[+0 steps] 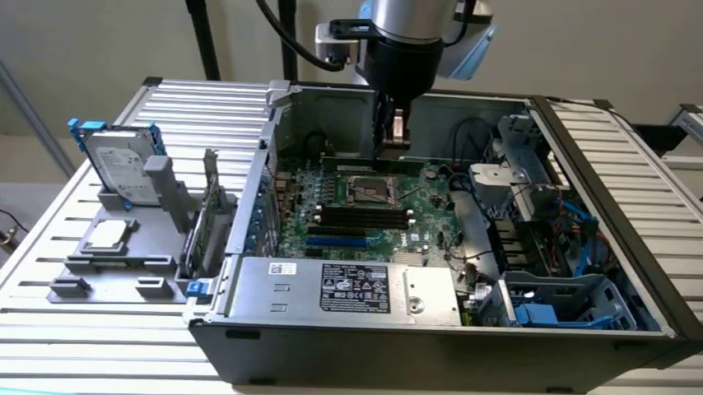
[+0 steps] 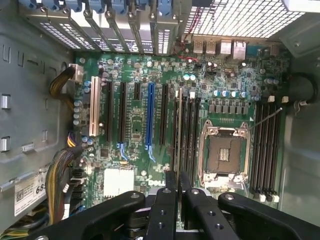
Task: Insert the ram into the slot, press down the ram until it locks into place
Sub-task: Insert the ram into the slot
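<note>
My gripper (image 2: pixel 178 176) is pinching the ram (image 2: pixel 178 130), holding it edge-on over the slot (image 2: pixel 175 115). I am judging insertion underway; locking is calling for straight, even pressure.

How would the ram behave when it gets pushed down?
Probably stiff: the ram sticks out straight from the gripper, no sag. Thin and flat, so likely light, and apt to tilt if pushed off-centre.

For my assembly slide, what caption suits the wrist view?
Gripper holds ram edge-on at the black slots beside the CPU socket.
</note>
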`<state>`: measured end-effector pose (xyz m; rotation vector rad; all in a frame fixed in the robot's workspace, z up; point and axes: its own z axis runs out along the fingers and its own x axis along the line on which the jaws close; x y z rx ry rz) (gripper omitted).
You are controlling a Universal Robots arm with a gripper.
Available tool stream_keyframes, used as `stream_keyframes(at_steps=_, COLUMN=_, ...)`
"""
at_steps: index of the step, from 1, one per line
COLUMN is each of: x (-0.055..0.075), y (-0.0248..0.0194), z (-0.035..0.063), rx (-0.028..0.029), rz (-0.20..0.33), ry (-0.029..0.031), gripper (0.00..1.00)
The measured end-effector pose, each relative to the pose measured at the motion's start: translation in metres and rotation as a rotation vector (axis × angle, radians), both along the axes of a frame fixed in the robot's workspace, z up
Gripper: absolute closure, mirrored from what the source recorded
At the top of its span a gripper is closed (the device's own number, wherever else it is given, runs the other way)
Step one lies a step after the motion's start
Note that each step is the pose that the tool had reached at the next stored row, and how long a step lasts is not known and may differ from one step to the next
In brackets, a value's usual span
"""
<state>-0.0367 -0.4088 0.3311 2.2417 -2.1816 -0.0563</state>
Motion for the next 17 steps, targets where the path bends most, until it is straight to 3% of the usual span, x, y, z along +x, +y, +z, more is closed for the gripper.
stream_keyframes(at_steps=17, x=0.0, y=0.0104, z=-0.031, rx=0.0, rz=0.0, ry=0.0, gripper=0.87)
